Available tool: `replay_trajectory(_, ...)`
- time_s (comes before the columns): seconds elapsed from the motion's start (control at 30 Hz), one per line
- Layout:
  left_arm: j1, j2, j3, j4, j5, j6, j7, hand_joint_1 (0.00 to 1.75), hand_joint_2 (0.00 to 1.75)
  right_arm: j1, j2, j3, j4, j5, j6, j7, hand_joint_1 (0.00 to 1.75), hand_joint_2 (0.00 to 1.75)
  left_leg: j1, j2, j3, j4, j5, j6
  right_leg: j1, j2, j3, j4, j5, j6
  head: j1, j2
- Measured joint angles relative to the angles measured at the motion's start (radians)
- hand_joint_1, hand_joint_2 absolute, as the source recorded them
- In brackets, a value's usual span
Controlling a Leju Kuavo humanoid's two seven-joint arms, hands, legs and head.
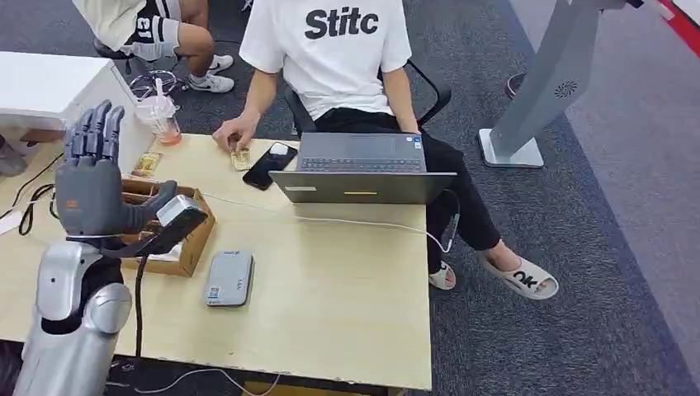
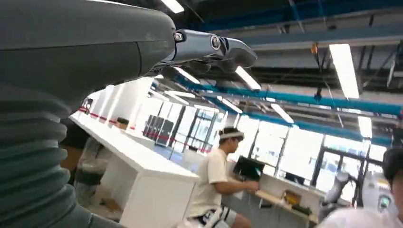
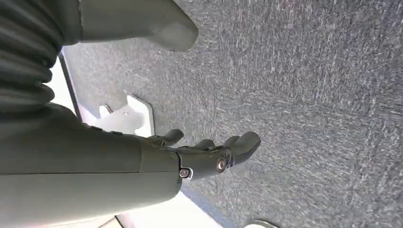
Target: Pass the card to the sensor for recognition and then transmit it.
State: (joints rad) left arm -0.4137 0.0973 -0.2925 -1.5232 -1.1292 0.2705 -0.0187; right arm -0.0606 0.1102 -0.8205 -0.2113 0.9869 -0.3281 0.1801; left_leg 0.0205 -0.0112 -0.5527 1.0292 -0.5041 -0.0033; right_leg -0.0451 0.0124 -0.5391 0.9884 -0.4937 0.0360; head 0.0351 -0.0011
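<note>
- Grey carpet [image 1: 578,206] surrounds a pale wooden counter [image 1: 347,289], where a person in a white T-shirt [image 1: 330,49] sits at the far side behind an open laptop [image 1: 361,169].
- The left hand [image 1: 92,186] is raised above the counter's left end, upright, fingers straight and spread, thumb out to the side, holding nothing.
- Just beside that hand, its silver-and-black wrist camera juts out over a shallow light-brown box [image 1: 191,239].
- A grey card reader [image 1: 229,279] lies flat near the box.
- A black phone [image 1: 269,166] lies near the person's hand [image 1: 234,134], which rests on a small card-like item; I cannot tell whether it is the card.
- The right hand [image 3: 209,154] hangs over the carpet, fingers loosely curved apart, holding nothing.
</note>
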Motion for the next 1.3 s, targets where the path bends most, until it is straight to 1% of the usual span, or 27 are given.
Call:
replay_trajectory(0.13, 0.032, 0.001, -0.028, -0.016, 0.003, -0.016, 0.002, 0.0, 1.75, 0.0, 0.001, -0.013, 0.0, 0.0, 0.0, -0.004, 0.0, 1.75, 0.0, 0.0, 0.0, 0.0, 0.0, 0.0, 0.0, 0.0, 0.0, 0.0, 0.0, 0.0, 0.0, 0.0)
replay_trajectory(0.17, 0.034, 0.003, -0.034, -0.02, 0.015, -0.038, 0.001, 0.0, 1.75, 0.0, 0.002, -0.014, 0.0, -0.002, 0.0, -0.006, 0.0, 1.75, 0.0, 0.0, 0.0, 0.0, 0.0, 0.0, 0.0, 0.0, 0.0, 0.0, 0.0, 0.0, 0.0, 0.0)
replay_trajectory(0.2, 0.035, 0.008, -0.041, -0.022, 0.044, -0.077, 0.0, 0.0, 1.75, 0.0, 0.002, -0.017, 0.0, -0.003, 0.0, -0.008, 0.0, 1.75, 0.0, 0.0, 0.0, 0.0, 0.0, 0.0, 0.0, 0.0, 0.0, 0.0, 0.0, 0.0, 0.0, 0.0)
replay_trajectory(0.27, 0.043, 0.03, -0.062, -0.029, 0.146, -0.19, -0.004, 0.0, 1.75, 0.0, 0.002, -0.024, 0.0, -0.003, 0.0, -0.015, 0.0, 1.75, 0.0, 0.0, 0.0, 0.0, 0.0, 0.0, 0.0, 0.0, 0.0, 0.0, 0.0, 0.0, 0.0, 0.0)
replay_trajectory(0.33, 0.054, 0.069, -0.078, -0.035, 0.232, -0.264, -0.003, 0.0, 1.75, 0.001, 0.002, -0.035, 0.0, -0.004, 0.0, -0.022, 0.0, 1.75, 0.001, 0.001, 0.0, 0.0, 0.0, 0.0, 0.0, 0.001, 0.0, 0.001, 0.0, 0.0, 0.0, 0.0)
replay_trajectory(0.37, 0.056, 0.084, -0.08, -0.037, 0.245, -0.276, -0.003, 0.0, 1.75, 0.001, 0.002, -0.037, 0.0, -0.004, 0.0, -0.025, 0.0, 1.75, 0.001, 0.001, 0.0, 0.0, 0.0, 0.0, 0.001, 0.001, 0.0, 0.001, 0.0, 0.0, 0.0, 0.0)
replay_trajectory(0.4, 0.056, 0.084, -0.08, -0.037, 0.245, -0.276, -0.003, 0.0, 1.75, 0.001, 0.002, -0.037, 0.0, -0.004, 0.0, -0.025, 0.0, 1.75, 0.001, 0.001, 0.0, 0.0, 0.0, 0.0, 0.001, 0.001, 0.0, 0.001, 0.0, 0.0, 0.0, 0.0)
replay_trajectory(0.5, 0.059, 0.112, -0.086, -0.047, 0.276, -0.304, 0.0, 0.0, 1.75, 0.002, 0.002, -0.042, 0.0, -0.006, 0.0, -0.029, 0.0, 1.75, 0.001, 0.001, 0.0, 0.0, 0.0, -0.001, 0.001, 0.001, -0.001, 0.001, 0.0, 0.0, 0.0, 0.0)
replay_trajectory(0.53, 0.065, 0.162, -0.089, -0.061, 0.307, -0.335, 0.0, 0.0, 1.75, 0.003, 0.002, -0.047, 0.0, -0.006, 0.0, -0.031, 0.0, 1.75, 0.001, 0.002, 0.0, 0.0, 0.0, -0.001, 0.001, 0.002, -0.001, 0.002, 0.0, 0.0, 0.0, 0.0)
replay_trajectory(0.57, 0.087, 0.265, -0.089, -0.098, 0.365, -0.379, -0.003, 0.0, 1.75, 0.005, 0.002, -0.061, 0.0, -0.002, 0.0, -0.031, 0.0, 1.75, 0.001, 0.001, 0.0, 0.0, 0.0, -0.001, 0.001, 0.001, -0.002, 0.002, 0.0, 0.0, 0.0, 0.0)
replay_trajectory(0.6, 0.096, 0.292, -0.089, -0.108, 0.364, -0.382, 0.001, 0.0, 1.75, 0.005, 0.002, -0.064, 0.0, -0.001, 0.001, -0.029, 0.0, 1.75, 0.001, 0.001, 0.0, 0.0, 0.0, -0.001, 0.001, 0.001, -0.002, 0.002, 0.0, 0.0, 0.0, 0.0)
replay_trajectory(0.67, 0.109, 0.328, -0.089, -0.119, 0.351, -0.385, 0.019, 0.0, 1.75, 0.005, 0.002, -0.067, 0.0, 0.001, 0.001, -0.029, 0.0, 1.75, 0.001, 0.001, -0.001, -0.001, 0.0, -0.001, 0.0, 0.001, -0.002, 0.002, 0.0, 0.0, 0.0, 0.0)
replay_trajectory(0.77, 0.123, 0.366, -0.087, -0.124, 0.346, -0.387, 0.025, 0.0, 1.75, 0.005, 0.002, -0.071, 0.0, 0.005, 0.001, -0.031, 0.0, 1.75, 0.0, 0.001, -0.001, 0.0, 0.0, -0.001, 0.0, 0.001, -0.002, 0.002, 0.0, 0.0, 0.0, 0.0)
replay_trajectory(0.87, 0.136, 0.39, -0.085, -0.127, 0.346, -0.387, 0.035, 0.0, 1.75, 0.005, 0.002, -0.072, 0.0, 0.008, 0.001, -0.031, 0.0, 1.75, 0.0, 0.001, -0.001, 0.0, 0.0, -0.001, 0.0, 0.0, -0.001, 0.002, 0.0, 0.0, 0.0, 0.0)
replay_trajectory(1.07, 0.147, 0.412, -0.081, -0.13, 0.342, -0.385, 0.041, 0.0, 1.75, 0.005, 0.002, -0.079, 0.0, 0.011, 0.001, -0.032, 0.0, 1.75, 0.0, 0.0, -0.001, 0.0, 0.0, -0.001, 0.0, 0.0, -0.001, 0.002, 0.0, 0.0, 0.0, 0.0)
replay_trajectory(1.3, 0.17, 0.423, -0.053, -0.129, 0.291, -0.378, 0.076, 0.0, 1.75, 0.004, 0.002, -0.086, 0.0, 0.029, 0.004, -0.032, 0.0, 1.75, 0.0, 0.001, -0.001, 0.0, 0.0, -0.001, 0.0, 0.001, -0.002, 0.002, 0.0, 0.0, 0.0, 0.0)
